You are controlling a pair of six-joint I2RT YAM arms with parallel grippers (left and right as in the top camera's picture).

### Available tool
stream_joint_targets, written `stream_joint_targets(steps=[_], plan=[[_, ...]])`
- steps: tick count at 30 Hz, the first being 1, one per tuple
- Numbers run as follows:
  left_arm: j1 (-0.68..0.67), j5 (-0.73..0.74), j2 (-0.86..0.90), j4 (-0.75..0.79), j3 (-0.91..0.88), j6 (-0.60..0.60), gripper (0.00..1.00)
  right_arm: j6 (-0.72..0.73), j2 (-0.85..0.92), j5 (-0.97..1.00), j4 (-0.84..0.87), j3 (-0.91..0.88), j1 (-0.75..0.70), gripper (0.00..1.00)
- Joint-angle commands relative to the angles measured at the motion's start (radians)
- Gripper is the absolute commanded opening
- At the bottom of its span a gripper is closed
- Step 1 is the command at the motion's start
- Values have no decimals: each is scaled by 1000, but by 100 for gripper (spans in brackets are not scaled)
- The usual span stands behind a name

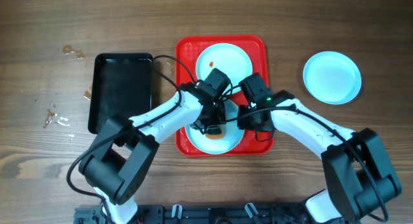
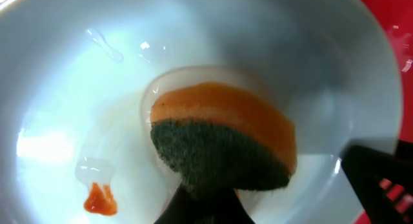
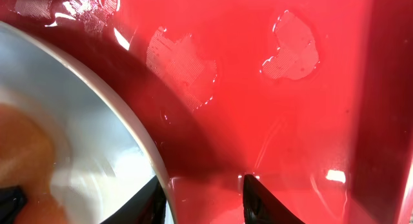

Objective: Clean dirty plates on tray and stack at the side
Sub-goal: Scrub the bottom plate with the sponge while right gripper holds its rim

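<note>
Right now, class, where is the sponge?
In the overhead view the sponge sits on the near plate in the red tray, gripped by the left hand.

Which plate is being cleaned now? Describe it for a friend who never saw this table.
Start at the red tray in the middle of the table, which carries two plates. Take the near plate, the one on the robot's side. It alone has an orange and green sponge on it; the far plate shows only a red spot.
</note>
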Motion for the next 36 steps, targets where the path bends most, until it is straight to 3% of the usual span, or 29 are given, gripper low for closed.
stream_joint_targets(steps=[1,7,12,13,15,19,26,30,36], plan=[[7,-40,64,0,-6,-14,4,1,5,-1,2,-5,2,39],[45,12,62,-3,-3,-13,4,-1,6,-1,-3,-5,2,36],[49,16,62,1,-3,-13,4,-123,6,-34,31,-5,2,35],[49,24,62,1,-3,-14,4,-152,6,-50,37,-5,2,32],[49,28,62,0,-3,-13,4,-117,12,4,36,-8,1,15],[49,35,62,0,-3,-14,4,-68,36,26,33,-24,0,5],[49,35,62,-1,-3,-14,4,137,38,80,-42,-27,-42,4],[49,18,62,-3,-3,-6,4,159,38,79,-64,-27,-74,3],[49,-186,62,-12,-3,76,4,156,38,82,-70,-27,-82,4]])
